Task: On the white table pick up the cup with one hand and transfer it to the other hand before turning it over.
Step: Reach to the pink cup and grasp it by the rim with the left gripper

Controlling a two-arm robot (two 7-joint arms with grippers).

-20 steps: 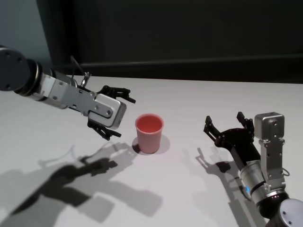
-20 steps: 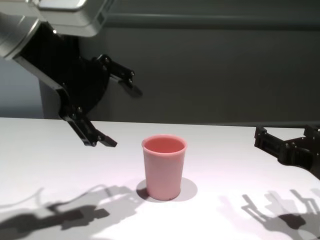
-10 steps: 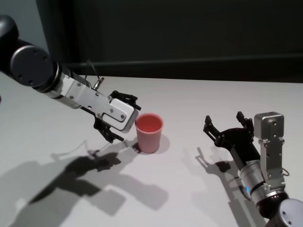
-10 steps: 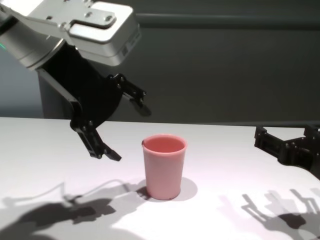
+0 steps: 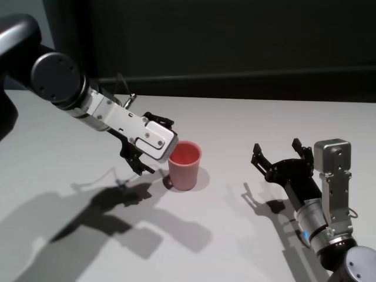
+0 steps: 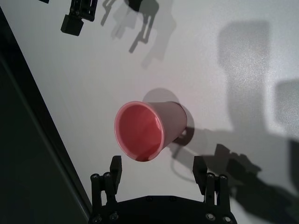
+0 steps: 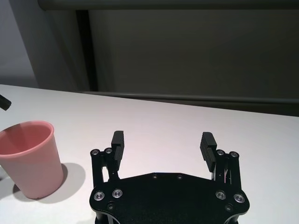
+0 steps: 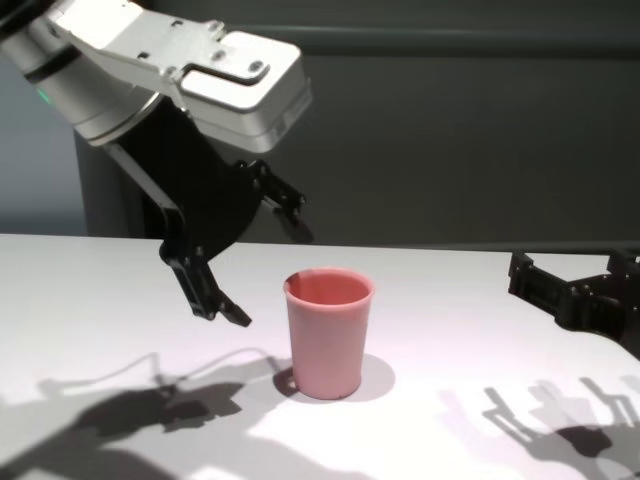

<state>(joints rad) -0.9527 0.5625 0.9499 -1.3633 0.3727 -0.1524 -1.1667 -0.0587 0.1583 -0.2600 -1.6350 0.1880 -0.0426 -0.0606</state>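
The pink cup stands upright on the white table, open end up. My left gripper, green-lit, is open just to the cup's left, its jaws spread wider than the cup and short of its wall. In the left wrist view the cup lies just ahead of the open gripper. In the chest view the cup sits right of the left gripper. My right gripper, blue-lit, is open and empty, low over the table to the cup's right. Its wrist view shows the open gripper and the cup off to one side.
A dark wall runs behind the table's far edge. Arm shadows fall on the table in front of the cup. The right gripper's fingers show far off in the left wrist view.
My left gripper has moved right and lower, from well left of the cup to right beside it, still open. The cup and the right arm have not moved.
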